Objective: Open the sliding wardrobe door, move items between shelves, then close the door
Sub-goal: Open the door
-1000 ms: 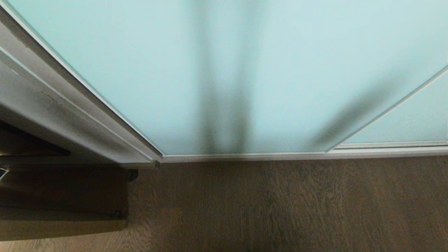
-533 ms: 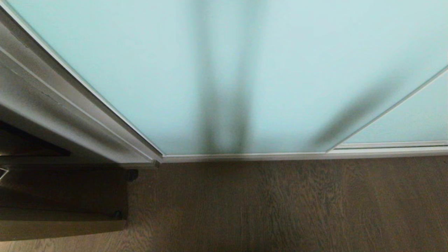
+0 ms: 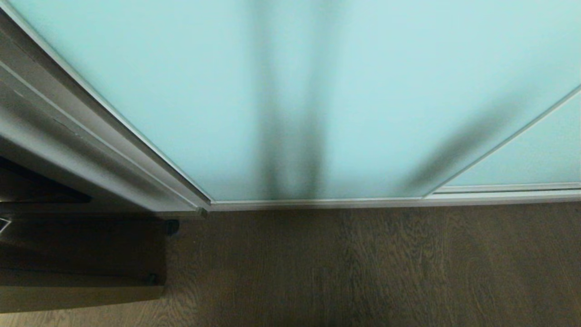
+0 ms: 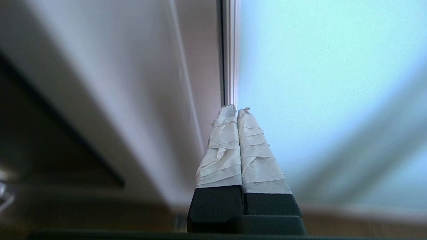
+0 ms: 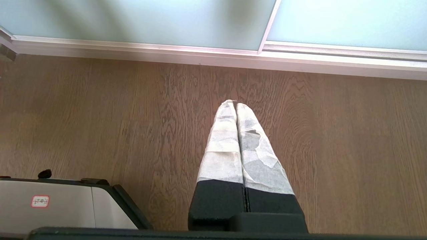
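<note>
The sliding wardrobe door [image 3: 345, 91], frosted pale aqua glass in a thin silvery frame, fills the upper head view and stands shut, its lower edge meeting the wooden floor [image 3: 363, 268]. Against the earlier head pictures nothing there has shifted: door, off-white side post [image 3: 68, 136] to its left and floor lie as before, and neither arm shows in that view.

In the left wrist view the left gripper [image 4: 237, 111] points up at the seam where the door's frame [image 4: 230, 50] meets the side post; its tape-wrapped fingers [image 4: 257, 156] are pressed together with nothing between them, their tips just short of the frame, contact not certain.

The right gripper [image 5: 236, 104] hangs over the floor, well apart from the door's bottom rail [image 5: 200, 53], its fingers [image 5: 223, 150] likewise clenched empty. A pale part of the robot's base [image 5: 66, 206] lies beside it.
</note>
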